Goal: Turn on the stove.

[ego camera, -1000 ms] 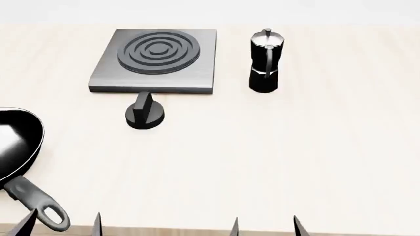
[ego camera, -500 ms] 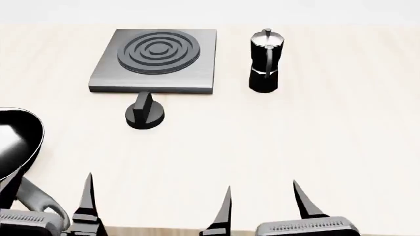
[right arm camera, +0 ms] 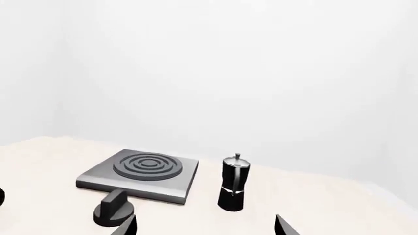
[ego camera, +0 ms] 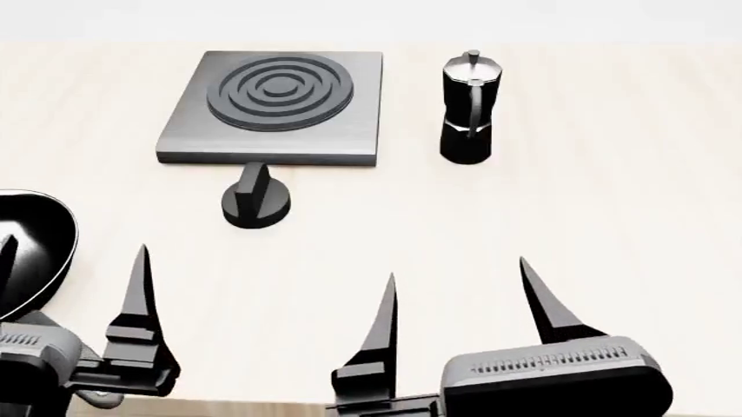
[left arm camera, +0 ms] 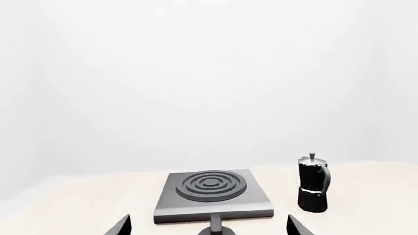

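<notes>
**Left pincer** (ego camera: 72,261): near and to the left of the knob (ego camera: 255,201), well apart from it. Fingers spread wide, released, nothing held. Advanced toward the knob over the last second; a second ago only the fingertips showed at the head view's lower edge. One finger now over the frying pan (ego camera: 29,252).

**Right pincer** (ego camera: 458,269): near and to the right of the knob, well apart. Fingers likewise spread, released, empty. Advanced about as far as the left in the same second.

**Frying pan:** black, left of the knob and slightly nearer, half cut off by the frame edge. Unmoved.

**Counter** (ego camera: 579,217): pale wood grain, bare between both pincers and the knob.

**Knob:** small, round, black, with a raised grip ridge. Stands on the counter just in front of the slab's near edge. Ridge pointing the same way as a second ago; untouched. Also seen in the left wrist view (left arm camera: 216,229) between that pincer's fingertips, and off to one side in the right wrist view (right arm camera: 114,208).

**Stove** (ego camera: 278,104): grey square slab just beyond the knob, dark concentric burner rings, no glow visible. Judged still off.

**Moka pot** (ego camera: 467,109): black, upright, beyond and to the right of the knob, just beside the slab. Unmoved.

**Reading of the change:** approach only. Left pincer judged better lined up on the knob. Closing on the ridge and twisting not yet begun.
</notes>
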{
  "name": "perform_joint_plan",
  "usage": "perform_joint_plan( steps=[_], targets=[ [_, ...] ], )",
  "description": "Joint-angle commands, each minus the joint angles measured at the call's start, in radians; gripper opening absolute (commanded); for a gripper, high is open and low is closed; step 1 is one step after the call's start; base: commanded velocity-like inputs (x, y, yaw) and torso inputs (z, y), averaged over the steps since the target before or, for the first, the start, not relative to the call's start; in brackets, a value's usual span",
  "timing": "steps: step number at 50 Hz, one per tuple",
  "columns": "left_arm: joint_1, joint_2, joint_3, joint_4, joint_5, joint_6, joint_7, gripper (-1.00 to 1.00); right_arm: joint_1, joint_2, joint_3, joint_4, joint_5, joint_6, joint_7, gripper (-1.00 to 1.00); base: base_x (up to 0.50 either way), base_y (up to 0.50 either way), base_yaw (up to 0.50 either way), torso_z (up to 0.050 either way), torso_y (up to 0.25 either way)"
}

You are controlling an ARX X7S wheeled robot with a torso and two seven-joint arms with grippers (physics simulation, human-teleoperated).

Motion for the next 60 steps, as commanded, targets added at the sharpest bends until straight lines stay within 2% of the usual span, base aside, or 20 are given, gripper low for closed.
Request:
perform_joint_plan(
  steps=[1, 13, 29, 60],
  targets=[
    [-0.035, -0.008, 0.009, 0.047, -0.009, -0.035, -0.018, 1.0, 0.052, 0.004, -0.016, -0.073, 0.008, 0.068, 0.006, 1.0, 0.0, 0.0, 0.0, 0.0, 0.0],
    [-0.039, -0.017, 0.002, 0.109, -0.031, -0.062, -0.031, 1.0, 0.074, 0.01, -0.012, -0.105, 0.011, 0.094, 0.021, 1.0, 0.0, 0.0, 0.0, 0.0, 0.0],
    [-0.035, -0.025, -0.003, 0.099, -0.05, -0.055, -0.047, 1.0, 0.082, 0.034, -0.068, -0.125, -0.011, 0.114, 0.047, 1.0, 0.0, 0.0, 0.0, 0.0, 0.0],
    [-0.034, -0.044, 0.004, 0.103, -0.07, -0.055, -0.076, 1.0, 0.08, 0.044, -0.066, -0.134, 0.019, 0.107, 0.058, 1.0, 0.0, 0.04, 0.0, 0.0, 0.0]
  ],
)
